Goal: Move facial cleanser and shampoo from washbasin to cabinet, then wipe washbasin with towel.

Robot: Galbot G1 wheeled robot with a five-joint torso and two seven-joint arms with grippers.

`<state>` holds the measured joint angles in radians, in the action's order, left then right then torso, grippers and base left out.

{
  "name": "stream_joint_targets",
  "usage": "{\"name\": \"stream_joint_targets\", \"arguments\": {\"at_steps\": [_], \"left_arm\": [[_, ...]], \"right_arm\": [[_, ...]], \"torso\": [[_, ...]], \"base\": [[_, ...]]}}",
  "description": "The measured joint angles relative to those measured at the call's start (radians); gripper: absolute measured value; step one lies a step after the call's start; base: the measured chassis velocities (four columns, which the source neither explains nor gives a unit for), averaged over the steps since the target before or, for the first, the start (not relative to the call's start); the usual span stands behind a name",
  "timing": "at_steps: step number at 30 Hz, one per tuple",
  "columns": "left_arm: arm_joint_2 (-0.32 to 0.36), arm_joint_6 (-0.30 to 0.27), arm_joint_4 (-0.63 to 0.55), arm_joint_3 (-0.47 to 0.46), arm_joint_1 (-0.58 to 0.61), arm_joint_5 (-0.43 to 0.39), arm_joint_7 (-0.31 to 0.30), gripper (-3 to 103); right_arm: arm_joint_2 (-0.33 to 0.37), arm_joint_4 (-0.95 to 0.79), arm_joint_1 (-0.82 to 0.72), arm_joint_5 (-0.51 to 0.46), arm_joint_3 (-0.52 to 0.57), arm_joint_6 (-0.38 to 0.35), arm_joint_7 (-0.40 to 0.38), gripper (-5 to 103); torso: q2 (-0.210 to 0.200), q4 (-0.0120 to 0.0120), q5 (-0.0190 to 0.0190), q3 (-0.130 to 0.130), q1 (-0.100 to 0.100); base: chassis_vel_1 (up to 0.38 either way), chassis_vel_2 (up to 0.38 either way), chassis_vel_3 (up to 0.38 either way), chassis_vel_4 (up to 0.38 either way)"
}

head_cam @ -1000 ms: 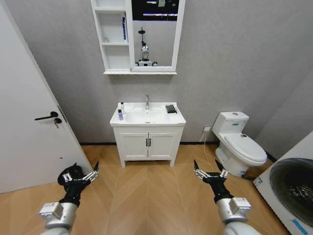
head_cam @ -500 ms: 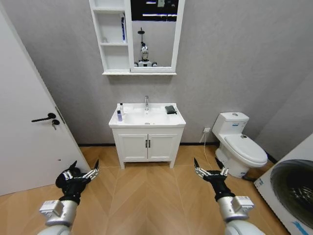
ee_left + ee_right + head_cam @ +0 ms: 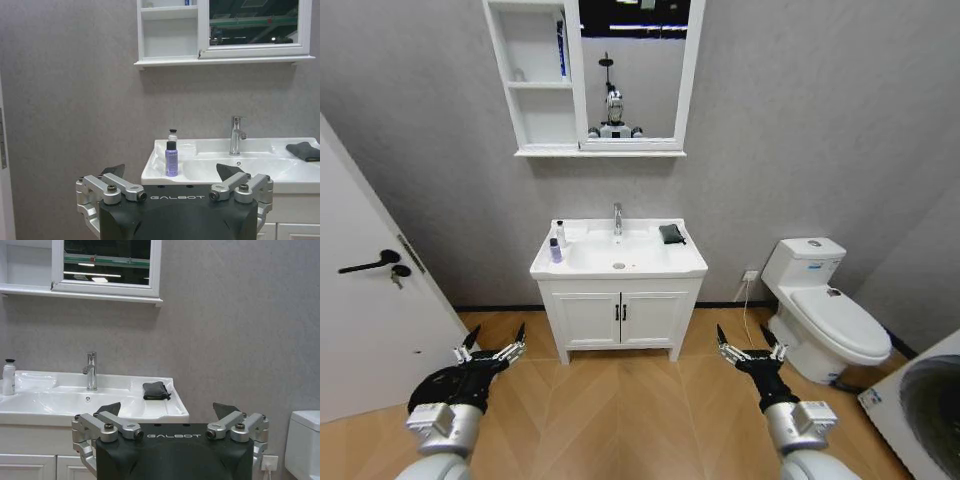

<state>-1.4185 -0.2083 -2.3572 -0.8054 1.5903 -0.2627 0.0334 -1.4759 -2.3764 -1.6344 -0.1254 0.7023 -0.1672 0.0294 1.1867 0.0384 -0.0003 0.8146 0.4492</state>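
Observation:
The white washbasin (image 3: 686, 260) with its chrome tap (image 3: 617, 217) stands against the far wall. On its left rim are a small purple bottle (image 3: 555, 250) and a white bottle (image 3: 561, 233); I cannot tell which is the facial cleanser and which the shampoo. The dark folded towel (image 3: 671, 234) lies on the right rim. Above hangs the white cabinet (image 3: 542, 75) with open shelves beside a mirror. My left gripper (image 3: 490, 350) and right gripper (image 3: 750, 348) are held low over the floor, both open with nothing between their fingers, well short of the basin.
A white door (image 3: 370, 300) with a black handle stands at the left. A toilet (image 3: 825, 310) is to the right of the white two-door vanity (image 3: 620, 318). A washing machine (image 3: 930, 420) fills the near right corner. Wooden floor lies between me and the vanity.
The whole view has shifted: the camera has come closer to the basin and turned slightly, so the basin looks larger. Both grippers stay open and low.

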Motion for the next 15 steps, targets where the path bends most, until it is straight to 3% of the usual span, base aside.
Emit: {"name": "stream_joint_targets", "arguments": {"at_steps": [15], "left_arm": [[0.009, -0.007, 0.0, -0.003, -0.009, -0.001, -0.003, 100]], "right_arm": [[0.005, 0.007, 0.013, -0.005, -0.002, -0.008, 0.001, 100]], "torso": [[0.0, -0.0003, 0.0002, 0.0, 0.0]], "base": [[-0.19, 0.197, 0.2, -0.196]]}}
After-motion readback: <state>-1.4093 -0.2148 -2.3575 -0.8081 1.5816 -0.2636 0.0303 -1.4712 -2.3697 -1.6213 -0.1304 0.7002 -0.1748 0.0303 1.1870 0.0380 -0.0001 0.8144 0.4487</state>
